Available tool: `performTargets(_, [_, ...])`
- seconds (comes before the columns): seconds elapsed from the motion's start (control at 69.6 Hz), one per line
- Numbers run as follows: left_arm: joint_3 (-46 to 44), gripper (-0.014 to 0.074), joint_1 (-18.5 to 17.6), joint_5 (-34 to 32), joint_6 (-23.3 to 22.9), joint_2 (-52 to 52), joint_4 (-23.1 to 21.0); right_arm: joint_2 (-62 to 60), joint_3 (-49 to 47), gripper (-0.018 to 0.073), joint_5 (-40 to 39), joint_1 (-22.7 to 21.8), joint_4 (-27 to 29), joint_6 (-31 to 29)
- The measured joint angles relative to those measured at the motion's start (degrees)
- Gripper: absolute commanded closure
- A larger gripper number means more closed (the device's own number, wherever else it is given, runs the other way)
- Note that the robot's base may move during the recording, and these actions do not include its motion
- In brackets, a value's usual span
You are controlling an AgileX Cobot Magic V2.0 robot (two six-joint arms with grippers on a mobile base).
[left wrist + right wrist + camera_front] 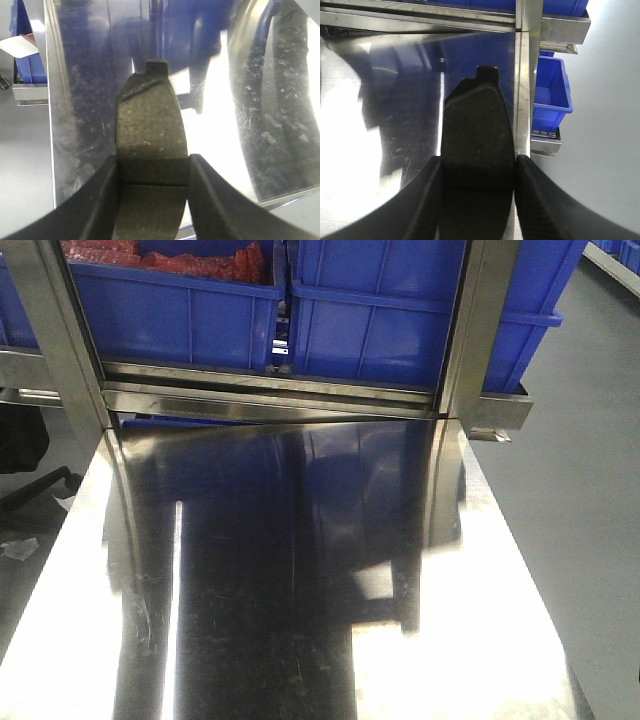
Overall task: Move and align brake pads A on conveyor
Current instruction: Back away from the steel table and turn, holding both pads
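Observation:
In the left wrist view a grey-brown brake pad point(150, 130) with a centre groove is clamped between my left gripper point(153, 172), whose black fingers press on both its long sides. It hangs over the shiny steel table point(85, 100). In the right wrist view a darker brake pad point(476, 130) is held the same way by my right gripper point(477, 172), above the table's right edge. Neither gripper nor either pad shows in the front view. The conveyor is out of view.
The steel table point(300, 580) fills the front view, with steel frame posts point(475, 330) at its far end and blue bins point(400, 320) behind. A small blue bin point(550, 95) sits on a low shelf right of the table. Grey floor point(580, 500) lies to the right.

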Motion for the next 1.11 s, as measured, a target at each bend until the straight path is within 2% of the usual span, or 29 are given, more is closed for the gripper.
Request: performTargets(1.106, [0.00,0.0603,0.00,-0.04,0.00,0.00,0.00,0.00,0.00,0.0544,0.00,0.00,-0.05,0.00])
